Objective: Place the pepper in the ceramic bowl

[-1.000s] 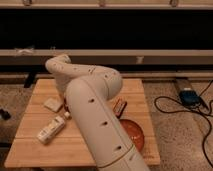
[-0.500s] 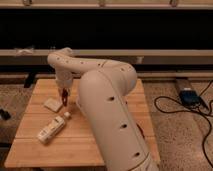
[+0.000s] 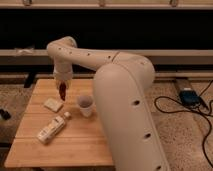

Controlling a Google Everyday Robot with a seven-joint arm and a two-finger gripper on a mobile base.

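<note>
My gripper [image 3: 62,88] hangs over the back left part of the wooden table [image 3: 35,150]. It points down and is shut on the pepper [image 3: 62,94], a small dark red tapered thing held high above the tabletop. The ceramic bowl is hidden behind my large white arm [image 3: 125,100], which fills the right half of the view.
A small translucent white cup [image 3: 86,105] stands just right of the gripper. A flat pale packet [image 3: 52,104] lies below the gripper. A white bottle [image 3: 52,128] lies on its side at the front left. Cables and a blue box [image 3: 189,96] lie on the floor to the right.
The arm has swung across the view and now covers the orange-red bowl that showed at the front right a second ago. The gripper has stayed over the back left of the table with the pepper.
</note>
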